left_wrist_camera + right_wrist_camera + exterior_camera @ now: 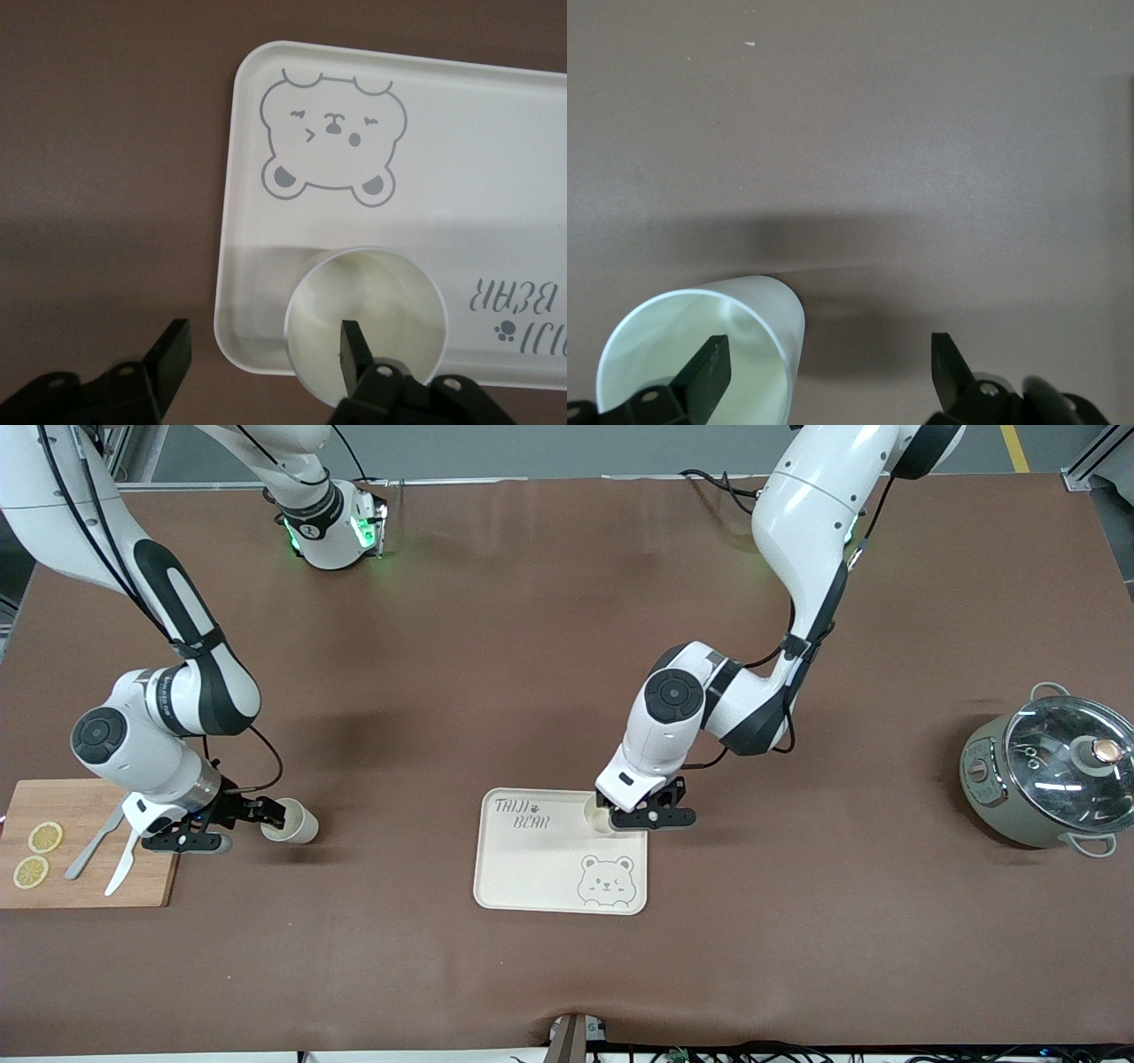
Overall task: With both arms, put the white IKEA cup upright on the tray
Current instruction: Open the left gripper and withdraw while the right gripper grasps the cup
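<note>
From the front, a white cup (pixel 601 812) stands on the tray (pixel 540 868), at the corner nearest the left arm's base, partly hidden by the left gripper (pixel 640 815). A second cup (pixel 292 821) lies on its side on the bench (pixel 567 646) by the cutting board (pixel 84 850), mouth toward the right gripper (pixel 252 812).

The left wrist view looks straight into the standing cup (pixel 366 320) (mouth up). One finger (pixel 352 347) is inside it and the other is outside the tray (pixel 496 195), spread apart, not pinching.

The right wrist view shows the lying cup (pixel 704 350) with one finger (pixel 709 367) in its mouth; the right gripper (pixel 828 372) is spread wide
</note>
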{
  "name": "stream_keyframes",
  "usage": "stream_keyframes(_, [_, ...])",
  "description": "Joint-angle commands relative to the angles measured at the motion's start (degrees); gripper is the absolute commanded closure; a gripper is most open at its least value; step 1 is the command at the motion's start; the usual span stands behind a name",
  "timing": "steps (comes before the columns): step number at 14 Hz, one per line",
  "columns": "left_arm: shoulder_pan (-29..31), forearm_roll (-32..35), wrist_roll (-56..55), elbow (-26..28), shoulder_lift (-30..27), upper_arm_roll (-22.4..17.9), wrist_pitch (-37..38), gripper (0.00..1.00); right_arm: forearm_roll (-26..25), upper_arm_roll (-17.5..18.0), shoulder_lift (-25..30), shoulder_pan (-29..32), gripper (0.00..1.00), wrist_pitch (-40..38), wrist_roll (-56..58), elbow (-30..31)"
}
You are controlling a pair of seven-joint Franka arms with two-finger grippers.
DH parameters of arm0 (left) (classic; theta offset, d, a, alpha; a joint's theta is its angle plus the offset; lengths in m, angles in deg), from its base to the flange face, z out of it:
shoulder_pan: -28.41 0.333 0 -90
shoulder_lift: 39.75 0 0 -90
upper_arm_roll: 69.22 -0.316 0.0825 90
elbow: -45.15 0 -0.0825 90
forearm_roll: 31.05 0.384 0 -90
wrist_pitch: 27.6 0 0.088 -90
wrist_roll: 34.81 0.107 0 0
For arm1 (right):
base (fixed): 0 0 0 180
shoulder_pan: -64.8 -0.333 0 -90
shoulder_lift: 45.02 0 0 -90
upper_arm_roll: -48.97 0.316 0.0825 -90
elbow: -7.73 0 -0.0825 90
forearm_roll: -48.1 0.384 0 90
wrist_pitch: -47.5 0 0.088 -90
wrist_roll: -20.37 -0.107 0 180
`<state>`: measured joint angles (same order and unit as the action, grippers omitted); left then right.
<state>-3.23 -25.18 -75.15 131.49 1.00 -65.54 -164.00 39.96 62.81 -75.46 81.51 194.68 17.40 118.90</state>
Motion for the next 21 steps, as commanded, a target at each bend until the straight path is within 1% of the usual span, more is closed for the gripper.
stream_keyframes(1, [0.26,1.6,0.78,1.28,-3.21,0.1,3.59,0.24,-1.43,0.58,-0.75,0.78,0.0,1.88,-0.37,0.8])
stream_keyframes(3, [0.35,1.51,1.22,1.28,-4.8,0.18,5.87,0.23,-1.43,0.58,-0.93,0.87,0.0,1.97,-0.37,0.89])
stream_keyframes(5, [0.26,1.07,1.31,1.28,-5.85,0.18,7.11,0.15,-1.43,0.14,-0.85,0.7,0.0,1.88,-0.28,0.89])
stream_keyframes(6, [0.35,0.9,1.23,1.28,-6.21,0.18,7.2,0.12,-1.43,0.14,-0.93,0.7,0.02,1.88,-0.28,0.8])
stream_keyframes(7, [0.26,0.9,1.23,1.28,-6.47,0.18,7.64,0.0,-1.43,0.14,-0.93,0.7,0.19,1.79,-0.28,0.8])
stream_keyframes(10, [0.26,0.9,1.31,1.28,-6.91,0.18,7.9,0.0,-1.43,0.14,-0.85,0.7,0.58,1.79,-0.19,0.8])
stream_keyframes(12, [1.22,0.98,1.66,1.46,-7.61,0.18,8.08,0.0,-1.43,0.14,-0.93,0.78,0.74,1.79,-0.28,0.8])
stream_keyframes(14, [2.19,0.9,4.9,1.46,-8.66,0.36,10.7,0.0,-1.43,0.14,-0.93,0.78,0.8,1.79,-0.28,0.8])
stream_keyframes(17, [5.44,0.81,9.56,2.51,-10.86,0.45,12.47,0.0,-1.43,0.14,-0.93,0.78,0.99,1.79,-0.28,0.71])
stream_keyframes(21, [9.57,0.81,16.07,4.71,-13.24,0.53,12.56,0.0,-1.43,0.14,-0.93,0.87,1.0,1.79,-0.28,0.63])
